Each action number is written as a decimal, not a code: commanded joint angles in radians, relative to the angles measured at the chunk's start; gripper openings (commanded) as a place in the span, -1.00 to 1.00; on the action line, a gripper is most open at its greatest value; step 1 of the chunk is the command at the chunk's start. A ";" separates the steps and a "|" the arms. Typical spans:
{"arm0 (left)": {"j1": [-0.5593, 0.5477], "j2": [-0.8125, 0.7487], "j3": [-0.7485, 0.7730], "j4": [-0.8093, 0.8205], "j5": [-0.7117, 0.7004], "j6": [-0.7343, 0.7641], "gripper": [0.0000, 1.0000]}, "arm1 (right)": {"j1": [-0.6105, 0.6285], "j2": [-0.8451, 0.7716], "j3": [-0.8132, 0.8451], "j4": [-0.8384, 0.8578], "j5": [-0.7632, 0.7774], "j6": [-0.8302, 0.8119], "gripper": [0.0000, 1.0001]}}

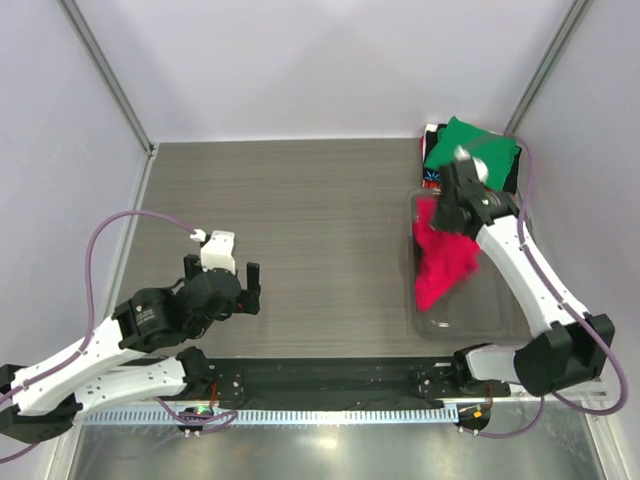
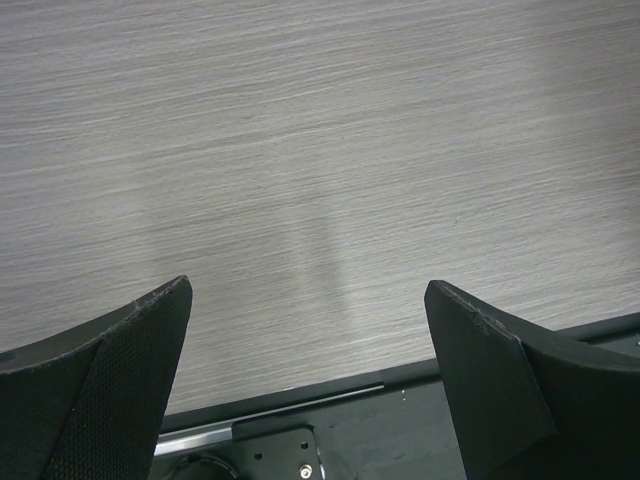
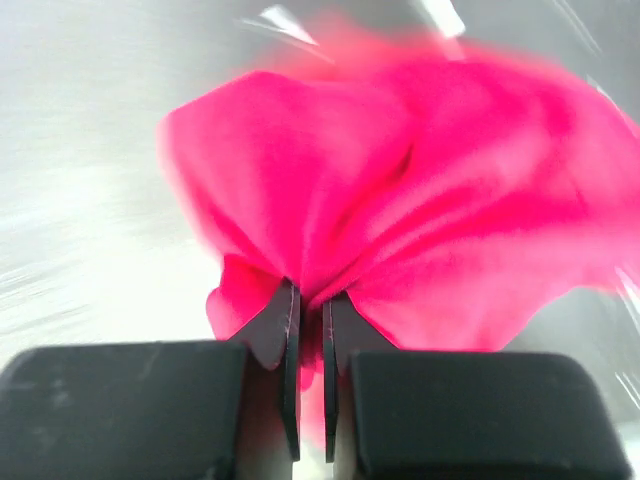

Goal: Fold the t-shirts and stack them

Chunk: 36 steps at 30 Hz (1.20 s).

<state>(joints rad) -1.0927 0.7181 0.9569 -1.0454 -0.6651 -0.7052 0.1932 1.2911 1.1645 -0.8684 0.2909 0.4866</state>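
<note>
A plain crimson-pink shirt (image 1: 441, 266) and a green shirt (image 1: 470, 150) are seen; the table (image 1: 300, 230) is streaked with grey wood-grain.

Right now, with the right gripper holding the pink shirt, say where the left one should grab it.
Probably the loose lower end of the pink shirt, approached from the table side, the robot's left: the right gripper pinches its bunched top, and the bin wall bounds the right.
</note>
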 commanded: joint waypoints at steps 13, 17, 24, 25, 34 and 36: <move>0.002 -0.124 -0.014 0.012 -0.108 -0.043 0.99 | 0.365 0.071 0.506 0.030 0.002 0.145 0.99; 0.002 -0.125 -0.014 0.012 -0.106 -0.043 0.99 | 0.365 0.040 0.316 0.055 -0.018 0.207 0.99; 0.002 -0.106 -0.012 0.013 -0.099 -0.040 0.99 | 0.365 -0.030 -0.055 0.211 -0.130 0.282 0.99; 0.002 -0.103 -0.012 0.013 -0.100 -0.040 0.99 | 0.365 -0.021 -0.089 0.235 -0.151 0.290 0.99; 0.002 -0.121 -0.014 0.007 -0.108 -0.046 0.99 | 0.264 0.089 -0.279 0.296 -0.093 0.290 0.99; 0.002 -0.123 -0.014 0.008 -0.110 -0.045 0.99 | 0.175 0.083 -0.319 0.295 -0.095 0.276 0.99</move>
<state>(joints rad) -1.0924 0.6052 0.9451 -1.0481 -0.7341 -0.7296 0.4683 1.3750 0.8860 -0.5938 0.1440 0.7723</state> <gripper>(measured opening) 0.996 0.995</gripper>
